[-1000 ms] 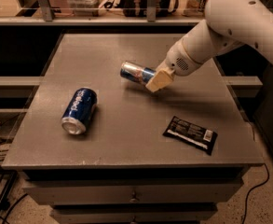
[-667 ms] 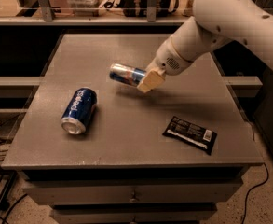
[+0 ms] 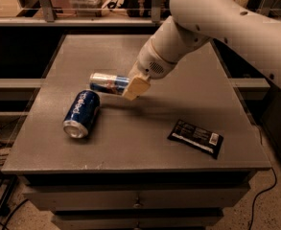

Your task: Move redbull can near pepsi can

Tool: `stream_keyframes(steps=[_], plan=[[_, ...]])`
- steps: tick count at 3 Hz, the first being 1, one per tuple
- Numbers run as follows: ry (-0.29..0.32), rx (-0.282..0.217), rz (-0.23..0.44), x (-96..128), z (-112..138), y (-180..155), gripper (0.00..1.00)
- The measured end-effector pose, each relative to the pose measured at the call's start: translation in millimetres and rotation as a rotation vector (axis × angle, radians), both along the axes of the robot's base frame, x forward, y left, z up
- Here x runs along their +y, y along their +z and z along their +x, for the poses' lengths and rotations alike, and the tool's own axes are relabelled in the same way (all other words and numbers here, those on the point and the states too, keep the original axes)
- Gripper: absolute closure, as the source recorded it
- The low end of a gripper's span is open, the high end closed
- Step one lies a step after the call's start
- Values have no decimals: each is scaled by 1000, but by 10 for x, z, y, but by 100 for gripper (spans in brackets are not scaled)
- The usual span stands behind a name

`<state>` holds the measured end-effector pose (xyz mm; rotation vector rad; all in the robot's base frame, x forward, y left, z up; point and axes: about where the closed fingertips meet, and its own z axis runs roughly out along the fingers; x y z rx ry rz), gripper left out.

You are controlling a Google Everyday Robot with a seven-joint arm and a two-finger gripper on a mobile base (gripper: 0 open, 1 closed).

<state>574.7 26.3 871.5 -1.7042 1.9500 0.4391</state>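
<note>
Left: one wide deep-blue pepsi can (image 3: 82,114) lies on its side, silver end frontward, set in from the left edge of the grey tabletop (image 3: 188,75). Just behind it is one slim silver-and-blue redbull can (image 3: 106,83), horizontal, its right end in the opening tan claw (image 3: 134,87). Right: one flat black packet (image 3: 196,138) lies near the front edge, with bare surface between and behind.

One camera view only, set high beyond the near edge of the table (image 3: 193,99).
The table top is looked down on at a slant, facing the far side; the whole top is framed from fairly near, with the drawer fronts (image 3: 82,198) at the bottom. The arm (image 3: 226,23) is seen entering from the upper right, and the gripper (image 3: 130,86) is placed left of centre, opening at the redbull can (image 3: 106,83).
</note>
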Motion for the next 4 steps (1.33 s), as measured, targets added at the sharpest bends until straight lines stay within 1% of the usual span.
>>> stream_keyframes(steps=[1, 2, 3, 4], plan=[[20, -5, -12, 160, -1, -50, 49], [28, 2, -14, 264, 21, -126, 25], [24, 23, 11, 300, 11, -173, 2], [26, 23, 11, 306, 8, -175, 0]])
